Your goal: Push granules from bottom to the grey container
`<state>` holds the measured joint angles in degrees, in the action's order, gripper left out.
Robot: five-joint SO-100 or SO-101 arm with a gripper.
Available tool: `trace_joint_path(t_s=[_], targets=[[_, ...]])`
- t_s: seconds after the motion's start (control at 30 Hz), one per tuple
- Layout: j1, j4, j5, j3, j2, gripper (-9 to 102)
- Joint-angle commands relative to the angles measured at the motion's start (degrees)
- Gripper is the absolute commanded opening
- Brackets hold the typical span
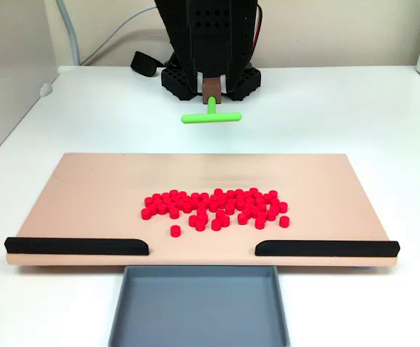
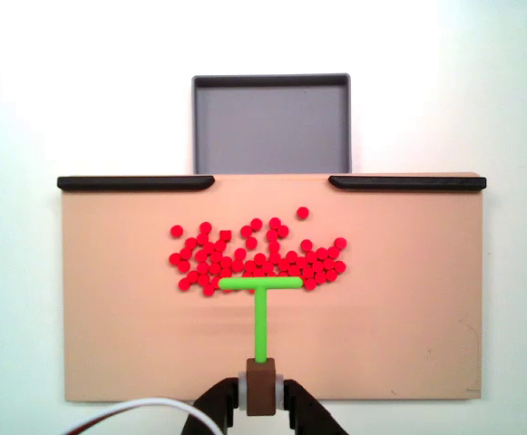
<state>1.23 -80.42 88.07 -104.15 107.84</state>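
Red granules (image 2: 256,256), several dozen, before one grey container (image 2: 271,127); gripper (image 2: 261,391) clamped on one green T-pusher (image 2: 260,304).

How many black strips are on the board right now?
2. In a fixed view, one black strip lies along the tan board's near edge at left, the other black strip at right, leaving a gap facing the grey container.
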Motion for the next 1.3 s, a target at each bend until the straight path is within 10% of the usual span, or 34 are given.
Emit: trace_joint_path(t_s=[0.0, 1.27], targets=[[0.35, 0.44, 0.62, 0.88, 2.02, 0], [-1.14, 0.35, -0.44, 0.53, 0.70, 0]])
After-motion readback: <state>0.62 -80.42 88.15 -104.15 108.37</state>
